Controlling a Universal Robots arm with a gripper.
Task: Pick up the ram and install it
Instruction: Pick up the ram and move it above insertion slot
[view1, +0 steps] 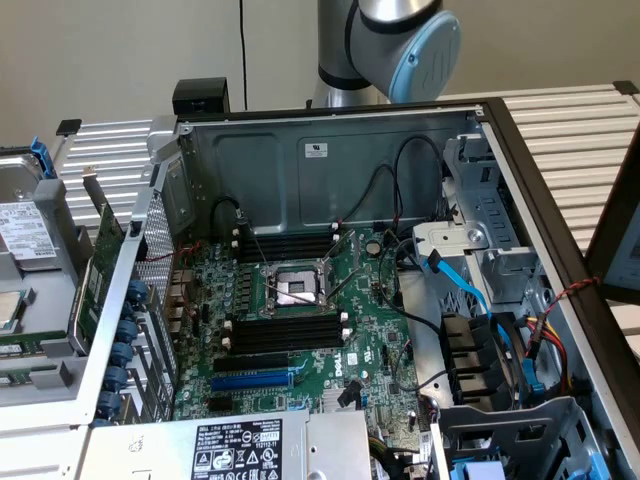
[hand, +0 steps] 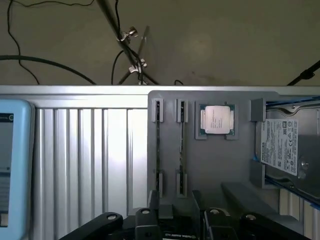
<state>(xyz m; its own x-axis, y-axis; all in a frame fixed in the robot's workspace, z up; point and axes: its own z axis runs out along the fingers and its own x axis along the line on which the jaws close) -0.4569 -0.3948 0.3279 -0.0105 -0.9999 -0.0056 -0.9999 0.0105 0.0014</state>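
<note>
Open PC case (view1: 330, 160) lies on slatted table (view1: 570, 130), motherboard (view1: 370, 340) facing up. Black memory slots (view1: 285, 333) beside the CPU socket (view1: 292, 288) look empty, no stick seated. Arm (view1: 390, 40) rises behind the case's far wall. Grey tray (hand: 210, 160) sits on the table outside the case, at the exterior view's left. On the tray: hard drive (hand: 285, 145) in the end bay, CPU (hand: 217, 120) in a square pocket, then two narrow holder pairs. Ram (hand: 158, 145) stands on edge in the holder furthest from the drive. Second stick (hand: 181, 145) is parallel just beside it, between ram and CPU. Both seen edge-on as thin dark lines; chips and label can't be read. Gripper (hand: 174, 200) hovers over the tray edge at the sticks' near ends, fingers (hand: 152, 200) spread apart, nothing held, bare tray visible between them. No contact with either stick.
</note>
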